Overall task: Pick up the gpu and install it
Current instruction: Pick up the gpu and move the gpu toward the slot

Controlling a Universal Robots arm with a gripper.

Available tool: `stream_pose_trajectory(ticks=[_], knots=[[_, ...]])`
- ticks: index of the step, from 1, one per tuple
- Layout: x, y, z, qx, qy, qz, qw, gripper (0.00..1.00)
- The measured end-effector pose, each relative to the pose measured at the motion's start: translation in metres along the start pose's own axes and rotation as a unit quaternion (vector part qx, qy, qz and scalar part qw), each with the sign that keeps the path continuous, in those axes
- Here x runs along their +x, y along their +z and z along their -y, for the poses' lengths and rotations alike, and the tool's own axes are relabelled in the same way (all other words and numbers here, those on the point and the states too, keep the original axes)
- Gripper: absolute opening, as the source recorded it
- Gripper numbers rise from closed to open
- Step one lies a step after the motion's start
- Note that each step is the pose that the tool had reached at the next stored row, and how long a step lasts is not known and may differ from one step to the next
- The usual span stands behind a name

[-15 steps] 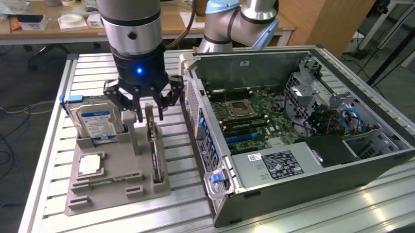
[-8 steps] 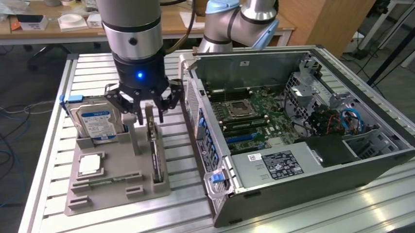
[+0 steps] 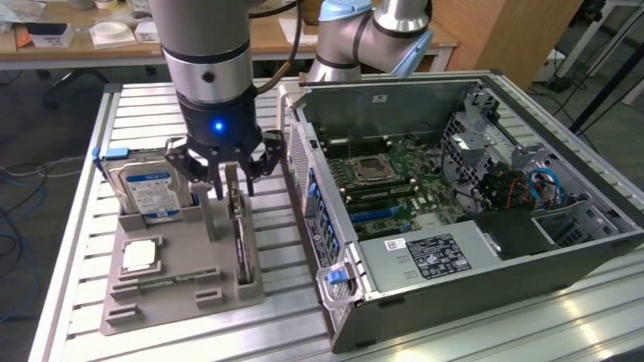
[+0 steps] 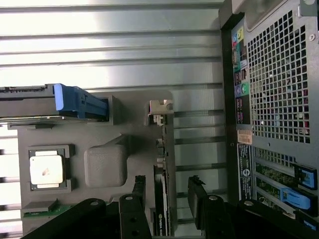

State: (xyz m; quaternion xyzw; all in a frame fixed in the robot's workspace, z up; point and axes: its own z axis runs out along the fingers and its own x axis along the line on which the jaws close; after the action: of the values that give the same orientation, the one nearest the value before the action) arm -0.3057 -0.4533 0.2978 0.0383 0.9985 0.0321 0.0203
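Black gripper (image 4: pixel 166 186) jaws, nearest the wrist camera, stood spread wide on either side of the gpu (image 4: pixel 160 214), a thin, flat black circuit card seen edge-on, with a gap showing on each side, so nothing was gripped. In the exterior view the gripper (image 3: pixel 229 185) hung low over the gpu (image 3: pixel 240 241), which stood upright on its edge in the grey plastic holder tray (image 3: pixel 181 302). The tray sat on the slatted aluminium table (image 3: pixel 81 226), just beside the open black computer case (image 3: pixel 473 256). A silver hard drive with a blue-white label (image 3: pixel 151 192) and a small square silver CPU chip (image 3: pixel 141 256) sat in the same tray. By my judgement the reach to the card was done, while the grasp, the lift and the seating on the green motherboard (image 3: pixel 403 173) were not yet done.
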Motion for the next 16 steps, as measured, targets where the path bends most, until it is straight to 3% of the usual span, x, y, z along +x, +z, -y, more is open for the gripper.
stream_pose_trajectory(ticks=[11, 16], knots=[[0.001, 0.0153, 0.001, -0.0007, 0.0, 0.0, 1.0, 0.47], [0.001, 0.0163, 0.0011, -0.001, 0.0, 0.0001, 1.0, 0.47]])
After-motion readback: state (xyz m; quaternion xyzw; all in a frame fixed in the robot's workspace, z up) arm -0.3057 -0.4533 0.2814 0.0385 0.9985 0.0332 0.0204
